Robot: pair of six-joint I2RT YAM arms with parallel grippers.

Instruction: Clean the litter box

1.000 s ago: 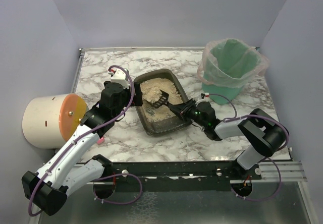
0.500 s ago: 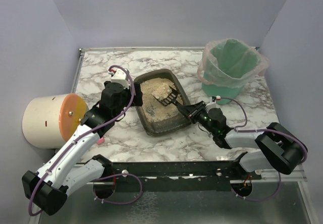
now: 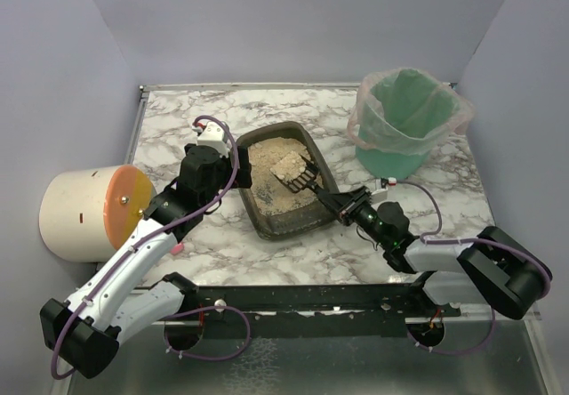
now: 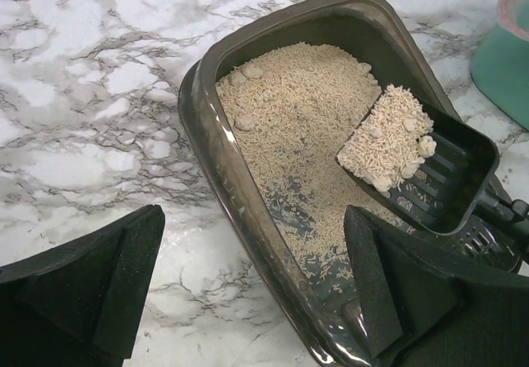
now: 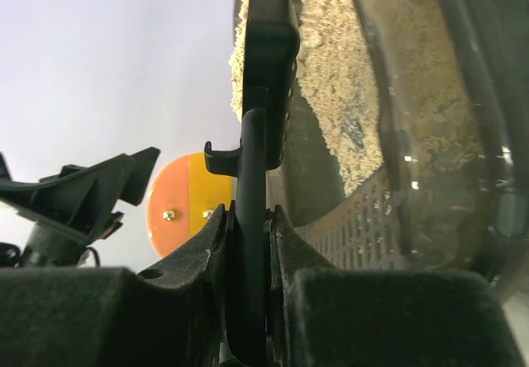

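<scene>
The litter box (image 3: 290, 222) is a dark tray of beige litter in the middle of the marble table. My right gripper (image 3: 341, 205) is shut on the handle of a black slotted scoop (image 3: 299, 174). The scoop is held above the box's right side with litter and clumps on it. In the right wrist view my gripper (image 5: 248, 215) clamps the scoop's handle (image 5: 252, 160), beside the box (image 5: 430, 94). My left gripper (image 4: 254, 215) is open. It hangs well above the table at the box's left edge. The loaded scoop also shows in the left wrist view (image 4: 446, 177).
A green bucket (image 3: 404, 124) lined with a clear bag stands at the back right. A white cylinder with an orange face (image 3: 89, 210) lies off the table's left edge. Grey walls close in three sides.
My right gripper has drawn back towards the near right. The scoop has come up out of the litter, loaded, and shifted to the box's right side. The left arm has not moved.
</scene>
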